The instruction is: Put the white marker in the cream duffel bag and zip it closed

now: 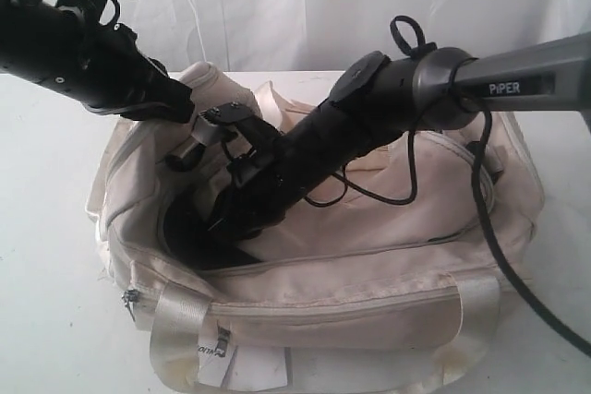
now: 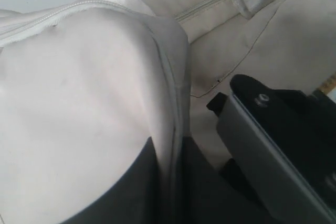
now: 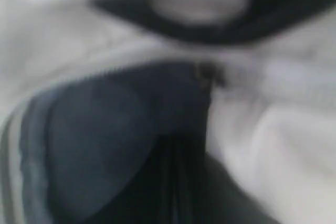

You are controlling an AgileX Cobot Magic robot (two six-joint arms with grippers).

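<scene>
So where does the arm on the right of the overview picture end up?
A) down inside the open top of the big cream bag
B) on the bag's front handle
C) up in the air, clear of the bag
A: the right arm slants down through the unzipped top of the cream duffel bag, and its tip is lost against the black lining.
</scene>
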